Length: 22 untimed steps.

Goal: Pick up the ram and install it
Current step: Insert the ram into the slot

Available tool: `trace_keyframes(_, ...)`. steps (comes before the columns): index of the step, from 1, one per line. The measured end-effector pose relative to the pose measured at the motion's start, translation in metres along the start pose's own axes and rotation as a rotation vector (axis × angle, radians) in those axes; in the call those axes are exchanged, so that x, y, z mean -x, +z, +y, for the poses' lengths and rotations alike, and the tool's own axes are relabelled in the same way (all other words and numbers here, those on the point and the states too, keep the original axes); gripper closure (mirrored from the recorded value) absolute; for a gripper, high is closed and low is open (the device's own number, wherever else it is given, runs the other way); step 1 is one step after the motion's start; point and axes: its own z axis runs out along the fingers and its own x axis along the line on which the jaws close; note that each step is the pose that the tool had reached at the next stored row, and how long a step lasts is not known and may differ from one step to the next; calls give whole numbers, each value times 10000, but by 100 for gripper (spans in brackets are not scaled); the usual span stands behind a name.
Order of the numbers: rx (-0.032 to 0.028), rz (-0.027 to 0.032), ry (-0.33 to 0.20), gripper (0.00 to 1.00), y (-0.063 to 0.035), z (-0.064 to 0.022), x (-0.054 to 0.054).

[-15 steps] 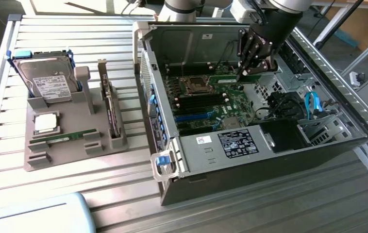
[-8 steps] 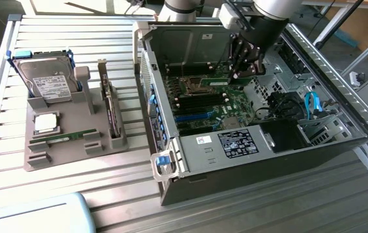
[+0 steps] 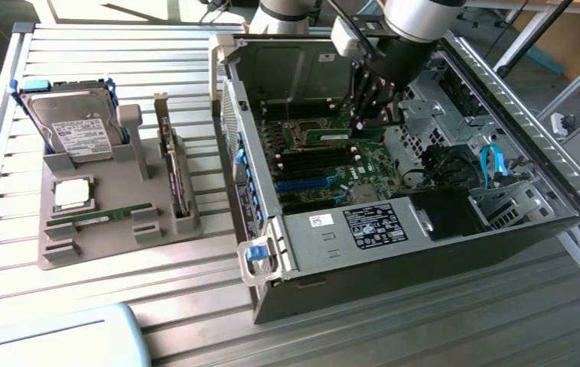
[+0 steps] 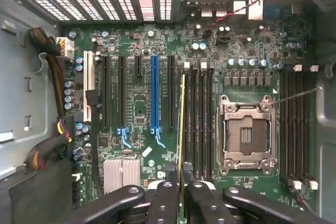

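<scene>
The fingers (image 4: 164,203) are pinching the ram (image 4: 181,129) edge-on inside the open computer case (image 3: 423,275), lining it along a memory slot (image 4: 202,124) beside the processor socket (image 4: 247,135); pickup looks done, seating seemingly unfinished. The gray tray (image 3: 116,191) on the desk (image 3: 372,336) is carrying a hard drive (image 3: 73,126), an expansion card (image 3: 173,180) and another green stick (image 3: 101,217)

- arm (image 3: 423,15), 1 o'clock in exterior view: smooth silver-white cylindrical link.
- wrist housing (image 3: 397,57) at its 6 o'clock: matte black; pale grey box (image 3: 345,37) on the 9 o'clock side.
- gripper (image 4: 181,195): glossy black linkage fingers (image 4: 157,203), round pivot pins (image 4: 133,190) at the joints.
</scene>
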Motion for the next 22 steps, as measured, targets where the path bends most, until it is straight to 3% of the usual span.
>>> trace_keyframes(5, 2, 7, -281, 86, 105, 40, 2)
trace_keyframes(12, 2, 7, -286, 86, 284, 127, 11)
trace_keyframes(22, 35, 5, -286, 86, 500, 107, 71)
